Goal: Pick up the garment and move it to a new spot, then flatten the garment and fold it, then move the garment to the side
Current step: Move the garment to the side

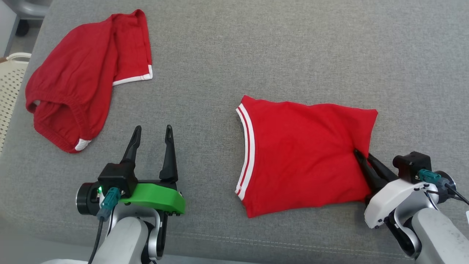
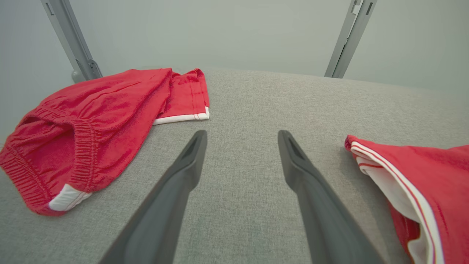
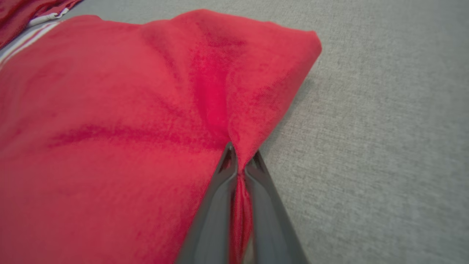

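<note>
My right jaws are pinched almost fully closed on the right edge of the folded red shirt (image 1: pixel 304 154), about midway along that edge. In the right wrist view the cloth bunches into a ridge between my two dark fingers (image 3: pixel 216 205). The grip is low and at the edge; my read is that this lets me drag or lift the whole fold sideways without it opening.

The shirt lies flat on the grey upholstered surface (image 1: pixel 293 55), right of centre on the near side, with its white-striped edge facing left. It looks folded already, so I judge this to be the last step, moving it aside. It is not lifted yet as far as I can tell.

My left jaws are wide open and hold nothing. They sit over bare fabric at near left, between the two garments and touching neither. They are probably just parked out of the way.

The red shorts (image 1: pixel 84 80) lie crumpled at far left, well apart from the shirt, and are not being worked.

Counts:
- Red garments: 2 (1 shirt, 1 shorts).
- Arms: 2.
- Pale perforated basket (image 1: pixel 11 84): 1, off the left edge of the surface.
- Grey metal uprights (image 2: pixel 69 40): 2, beyond the far edge.
</note>
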Tool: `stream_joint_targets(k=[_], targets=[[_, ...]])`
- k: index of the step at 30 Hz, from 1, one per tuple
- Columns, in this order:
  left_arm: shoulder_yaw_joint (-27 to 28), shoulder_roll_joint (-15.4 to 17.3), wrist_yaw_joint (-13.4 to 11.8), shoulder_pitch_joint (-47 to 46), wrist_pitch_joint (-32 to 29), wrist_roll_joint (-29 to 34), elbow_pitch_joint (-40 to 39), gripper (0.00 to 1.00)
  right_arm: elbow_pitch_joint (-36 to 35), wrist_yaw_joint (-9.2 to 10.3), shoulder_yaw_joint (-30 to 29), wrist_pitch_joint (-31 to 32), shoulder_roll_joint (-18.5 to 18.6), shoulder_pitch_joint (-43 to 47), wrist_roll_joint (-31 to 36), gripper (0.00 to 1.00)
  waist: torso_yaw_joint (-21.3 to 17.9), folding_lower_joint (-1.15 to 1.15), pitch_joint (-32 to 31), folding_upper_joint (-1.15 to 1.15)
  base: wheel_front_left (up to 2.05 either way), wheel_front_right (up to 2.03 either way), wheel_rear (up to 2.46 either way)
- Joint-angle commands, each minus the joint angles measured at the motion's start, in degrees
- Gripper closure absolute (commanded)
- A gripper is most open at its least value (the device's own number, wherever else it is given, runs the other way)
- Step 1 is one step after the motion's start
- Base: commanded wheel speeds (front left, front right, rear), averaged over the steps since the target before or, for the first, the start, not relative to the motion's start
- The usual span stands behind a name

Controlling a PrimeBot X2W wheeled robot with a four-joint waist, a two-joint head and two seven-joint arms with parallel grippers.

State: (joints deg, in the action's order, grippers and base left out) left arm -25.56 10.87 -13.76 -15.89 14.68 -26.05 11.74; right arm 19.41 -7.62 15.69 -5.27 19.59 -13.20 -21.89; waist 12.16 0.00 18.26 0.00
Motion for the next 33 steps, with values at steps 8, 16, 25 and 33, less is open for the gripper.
stream_joint_targets(k=[8,16,25,33], targets=[[-0.7,0.9,0.9,-3.5,0.2,2.1,-0.9,0.00,-5.3,0.20,-1.9,-1.4,3.4,0.7,9.8,1.00,-6.8,0.00,1.4,0.00,0.00,0.00,0.00],[-2.0,3.9,1.1,-8.0,-3.0,5.0,-4.2,0.00,-7.1,0.19,-8.9,-5.0,1.8,2.8,16.3,1.00,-19.6,0.00,3.6,0.00,0.00,0.00,0.00],[-5.1,6.0,2.2,-12.4,-8.1,8.3,-9.4,0.00,-3.2,0.18,-16.3,-9.1,0.9,-1.4,18.4,1.00,-28.0,0.00,5.6,0.00,0.00,0.00,0.00],[-7.0,5.7,2.5,-15.2,-10.7,9.8,-12.5,0.00,1.3,0.18,-18.5,-10.0,2.6,-10.4,15.3,1.00,-28.9,0.00,7.4,0.00,0.00,0.00,0.00]])
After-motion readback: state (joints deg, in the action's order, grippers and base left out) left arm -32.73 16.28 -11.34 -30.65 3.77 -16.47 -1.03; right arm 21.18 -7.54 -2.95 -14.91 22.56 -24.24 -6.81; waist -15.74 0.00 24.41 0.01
